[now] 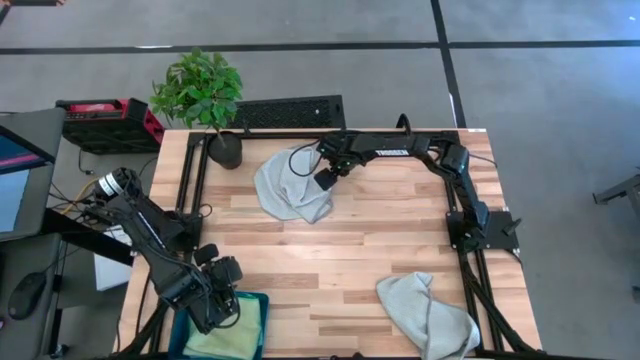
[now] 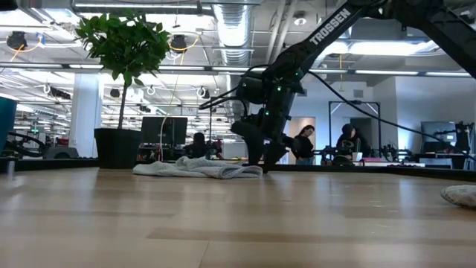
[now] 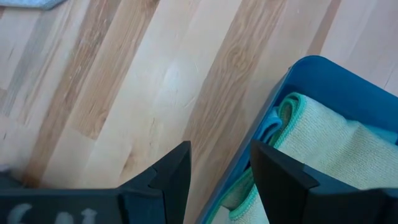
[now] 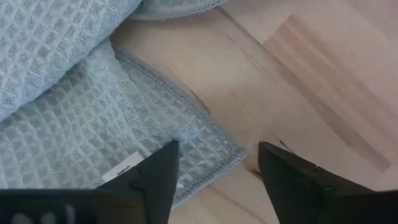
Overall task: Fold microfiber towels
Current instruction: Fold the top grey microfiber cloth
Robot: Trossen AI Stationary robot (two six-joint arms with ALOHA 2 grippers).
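1. When you look down from the high view, you see two pale grey towels on the table (image 1: 360,240). One grey towel (image 1: 290,185) lies bunched near the plant (image 1: 200,95). The other grey towel (image 1: 425,315) lies at the near right corner, and the picture's edge cuts part of it off. The right gripper (image 1: 326,178) sits at the edge of the first grey towel. The left gripper (image 1: 222,300) hangs over the teal bin (image 1: 262,315). The bin holds a light green towel (image 1: 215,342), and the arm hides much of it.

2. From the low view, you see the right gripper (image 2: 260,160) down at the table, touching the end of the bunched towel (image 2: 197,168). A bit of the other grey towel (image 2: 461,195) peeks in at the side. People sit far back in the room.

3. From the left wrist view, you see the left gripper (image 3: 221,171) with its fingers apart and holding nothing. It hangs over the bin's wall (image 3: 323,74). Inside you can count two towels, the green one (image 3: 317,143) on top and a strip of light blue towel (image 3: 268,127) under it.

4. From the right wrist view, you see the right gripper (image 4: 217,168) with its fingers apart, one on each side of the grey towel's corner (image 4: 93,124). It is not pinching the cloth. A small white tag (image 4: 121,167) shows there, partly hidden by a finger.
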